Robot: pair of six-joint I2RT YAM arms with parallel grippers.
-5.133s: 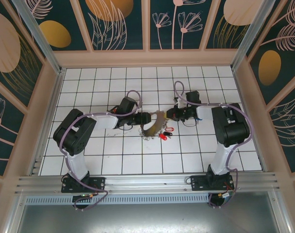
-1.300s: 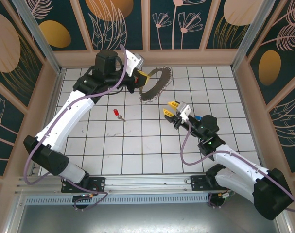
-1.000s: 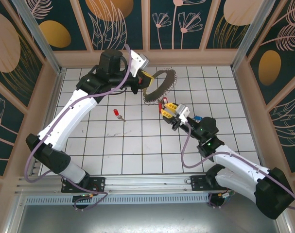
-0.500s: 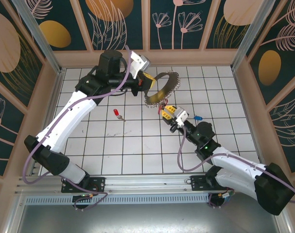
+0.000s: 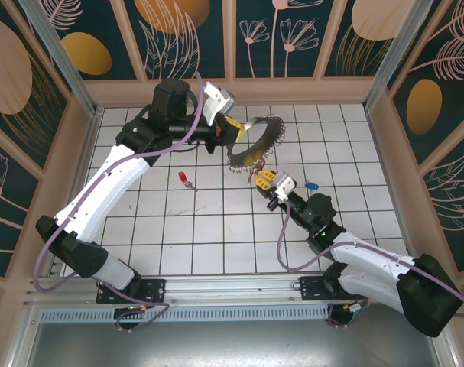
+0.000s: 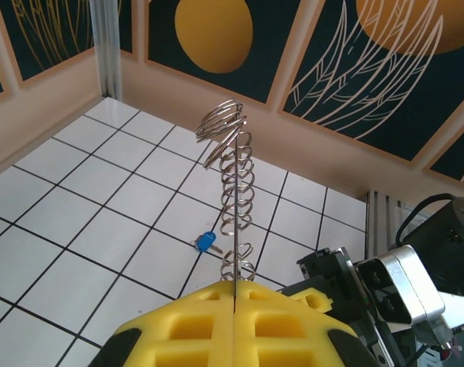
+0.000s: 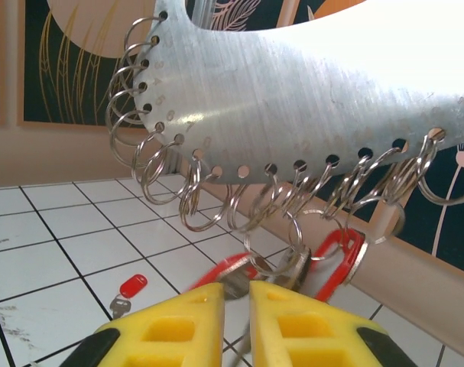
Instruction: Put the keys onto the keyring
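My left gripper (image 5: 233, 130) is shut on the keyring (image 5: 266, 130), a grey metal loop fringed with small rings, and holds it raised over the back tiles. Seen from the left wrist, the keyring (image 6: 235, 176) stands edge-on out of the shut yellow pads (image 6: 186, 329). My right gripper (image 5: 264, 180) sits just under the loop's lower edge. In the right wrist view the keyring (image 7: 293, 99) spans the top, and my right gripper (image 7: 235, 287) is slightly open near a red key (image 7: 233, 267) against the dangling rings. A second red key (image 7: 340, 256) hangs from a ring. Another red key (image 5: 187, 180) lies on the floor.
A blue key (image 5: 311, 186) lies on the tiles to the right of my right gripper, also seen as the blue key (image 6: 206, 241) below the ring. The floor's red key (image 7: 132, 287) shows under the loop. Wooden walls (image 5: 232, 92) enclose the white tiled floor.
The left arm has raised the keyring. The right gripper has closed in under the ring's lower edge and its jaws are slightly open near the red key.
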